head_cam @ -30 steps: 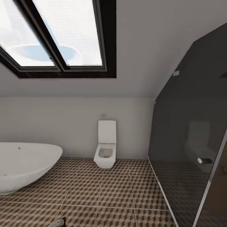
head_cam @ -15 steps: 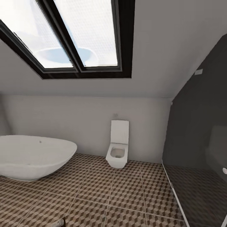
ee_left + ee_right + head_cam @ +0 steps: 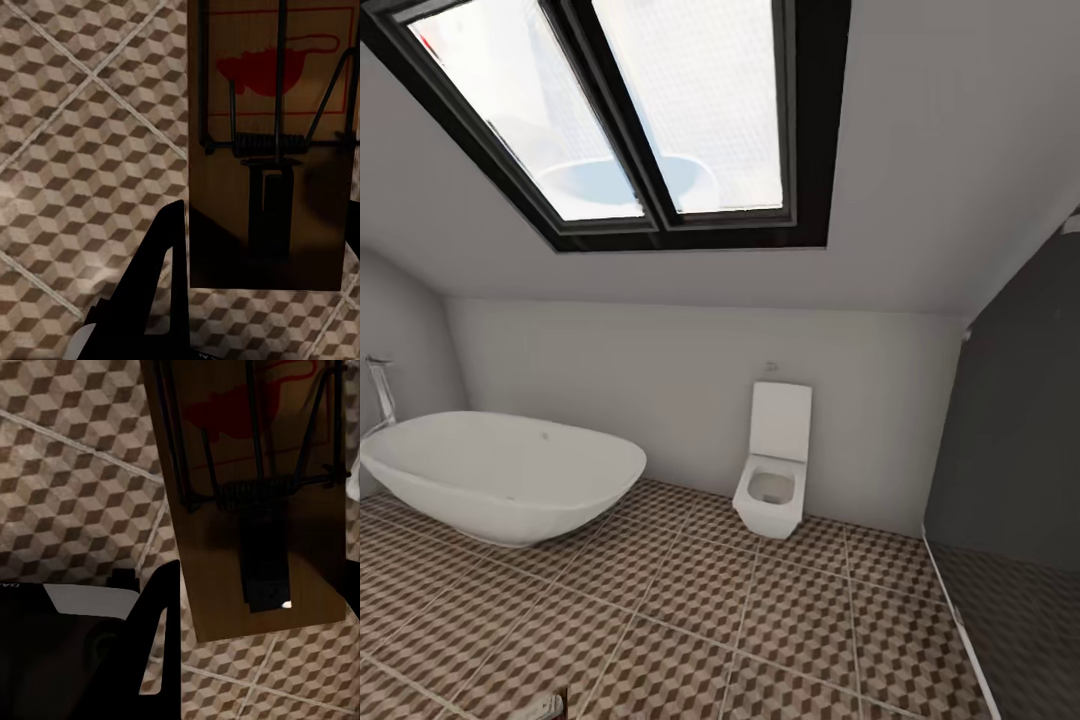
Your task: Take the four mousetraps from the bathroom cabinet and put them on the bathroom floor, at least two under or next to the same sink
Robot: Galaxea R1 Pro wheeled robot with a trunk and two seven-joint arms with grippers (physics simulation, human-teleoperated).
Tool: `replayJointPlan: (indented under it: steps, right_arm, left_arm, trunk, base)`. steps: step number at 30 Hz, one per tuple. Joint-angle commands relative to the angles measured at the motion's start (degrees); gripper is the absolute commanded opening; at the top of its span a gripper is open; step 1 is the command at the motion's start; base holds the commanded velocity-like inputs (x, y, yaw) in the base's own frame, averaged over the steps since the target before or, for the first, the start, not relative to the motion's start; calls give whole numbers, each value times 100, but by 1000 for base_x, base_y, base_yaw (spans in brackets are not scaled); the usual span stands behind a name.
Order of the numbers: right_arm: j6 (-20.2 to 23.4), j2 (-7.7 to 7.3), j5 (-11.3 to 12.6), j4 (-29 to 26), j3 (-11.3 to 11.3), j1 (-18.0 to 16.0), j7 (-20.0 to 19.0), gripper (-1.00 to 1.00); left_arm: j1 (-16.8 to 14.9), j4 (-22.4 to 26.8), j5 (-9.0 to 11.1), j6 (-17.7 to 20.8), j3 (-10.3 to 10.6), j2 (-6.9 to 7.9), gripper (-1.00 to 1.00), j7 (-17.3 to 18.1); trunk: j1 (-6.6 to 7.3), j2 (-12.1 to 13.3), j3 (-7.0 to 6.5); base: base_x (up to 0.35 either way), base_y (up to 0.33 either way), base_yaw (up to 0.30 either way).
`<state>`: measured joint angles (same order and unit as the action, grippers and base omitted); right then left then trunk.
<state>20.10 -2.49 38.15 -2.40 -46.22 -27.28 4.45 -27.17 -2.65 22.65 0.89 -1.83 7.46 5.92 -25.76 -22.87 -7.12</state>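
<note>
So the robot's looking across the bathroom here: big skylight (image 3: pixel 650 110) in the sloped ceiling, the bathroom floor (image 3: pixel 690 620) with its cube-pattern tiles running wall to wall, a white bathtub (image 3: pixel 500 485) toward the floor's left edge, a toilet (image 3: pixel 775 465) against the back wall, and the dark glass shower stall (image 3: pixel 1015 470) along the right edge. The vanity sink isn't anywhere in this shot, so my read is it's mid-carry, looking for the sink. Each arm has a trap: in the left wrist view the left gripper (image 3: pixel 259 300) is clamped on a mousetrap (image 3: pixel 270 142), one dark finger (image 3: pixel 161 270) tight along the trap's edge, floor tiles behind it. Same deal in the right wrist view, where the right gripper (image 3: pixel 255 660) pinches the second mousetrap (image 3: pixel 251 495) with its finger (image 3: pixel 161 619) hard against the wood. Next move probably needs the base to turn until the sink shows up, then lower both traps onto the tiles right beside it. No readable writing, just a red mouse-shaped print and red border line on each trap.
</note>
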Motion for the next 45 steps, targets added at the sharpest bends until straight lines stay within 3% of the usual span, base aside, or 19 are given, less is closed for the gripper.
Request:
replayJointPlan:
  steps: [1, 45]
  right_arm:
    - [38, -6, 70, -24, -46, 3, 37, -100]
    - [38, -6, 70, -24, -47, 3, 39, -100]
  left_arm:
    - [-7, -16, 29, 8, -19, 1, -100, 8]
    - [-7, 7, 28, 15, -24, -31, -100, 21]
  trunk:
    - [-2, -5, 3]
    - [-2, -5, 3]
  base:
    - [0, 0, 291]
    - [0, 0, 291]
